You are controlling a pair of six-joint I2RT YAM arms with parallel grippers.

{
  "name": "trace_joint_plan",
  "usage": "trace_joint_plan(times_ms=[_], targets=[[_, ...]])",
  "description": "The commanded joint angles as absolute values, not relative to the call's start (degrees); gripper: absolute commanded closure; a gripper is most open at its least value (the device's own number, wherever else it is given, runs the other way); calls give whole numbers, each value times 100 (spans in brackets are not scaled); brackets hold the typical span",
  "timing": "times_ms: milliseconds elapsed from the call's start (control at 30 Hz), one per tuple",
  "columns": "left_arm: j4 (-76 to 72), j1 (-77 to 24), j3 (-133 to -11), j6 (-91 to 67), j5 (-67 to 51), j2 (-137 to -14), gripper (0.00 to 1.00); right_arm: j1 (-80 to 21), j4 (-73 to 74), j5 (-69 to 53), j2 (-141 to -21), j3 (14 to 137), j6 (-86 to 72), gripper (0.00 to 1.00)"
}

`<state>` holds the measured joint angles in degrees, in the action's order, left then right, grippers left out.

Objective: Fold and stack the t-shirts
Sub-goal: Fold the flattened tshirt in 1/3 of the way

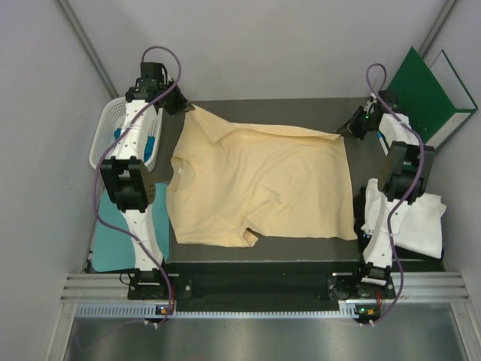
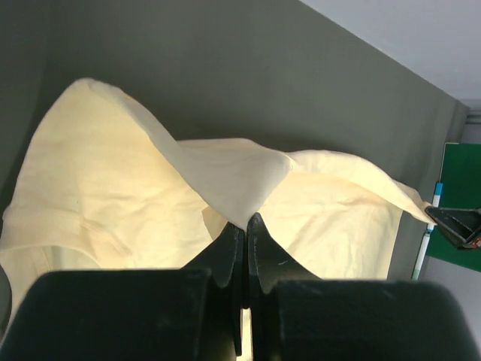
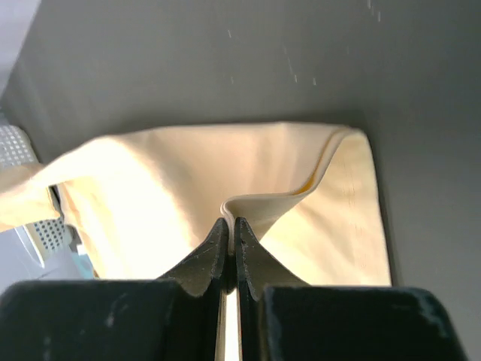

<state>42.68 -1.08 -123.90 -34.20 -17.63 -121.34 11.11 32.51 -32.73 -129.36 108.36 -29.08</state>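
A large pale peach-yellow t-shirt lies spread on the dark table mat, neck to the left and hem to the right. My left gripper is shut on its far left corner, and the cloth rises in a peak to the jaws. My right gripper is shut on the far right hem corner, with a small fold pinched at its tips. Between the two the far edge is lifted a little off the mat. A folded white t-shirt lies at the right edge, beside the right arm.
A white mesh basket with something blue in it stands at the far left, under the left arm. A flat teal sheet lies near the left arm's base. A green folder leans at the back right corner. Grey walls enclose the table.
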Motion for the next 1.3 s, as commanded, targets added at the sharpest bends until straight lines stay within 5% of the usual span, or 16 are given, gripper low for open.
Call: trace_joint_plan(times_ms=[0, 633, 700, 733, 767, 833, 1067, 1267], targets=[[4631, -79, -12375, -3489, -1837, -11725, 100, 1143, 3770, -3384, -12174, 10635, -2418, 100], [6116, -44, -12823, -3156, -2267, -11725, 100, 958, 4570, -2083, -12172, 9484, -1573, 100], [6275, -35, -12823, -3112, -2381, -11663, 100, 949, 4631, -2022, -12313, 9510, -1573, 86], [6423, -35, -12832, -3094, -2408, -11654, 100, 932, 4641, -1995, -12340, 9501, -1573, 70], [6494, -35, -12823, -3076, -2443, -11619, 100, 932, 4658, -1891, -12366, 9510, -1573, 41], [6774, -35, -12823, -3041, -2522, -11602, 100, 905, 4623, -1828, -12375, 9466, -1573, 1], [7838, -44, -11973, -2768, -2189, -11356, 100, 879, 4439, -1749, -12322, 9474, -1617, 0], [7454, -35, -10065, -2847, -1828, -10521, 100, 853, 4386, -1775, -12375, 9571, -1696, 0]])
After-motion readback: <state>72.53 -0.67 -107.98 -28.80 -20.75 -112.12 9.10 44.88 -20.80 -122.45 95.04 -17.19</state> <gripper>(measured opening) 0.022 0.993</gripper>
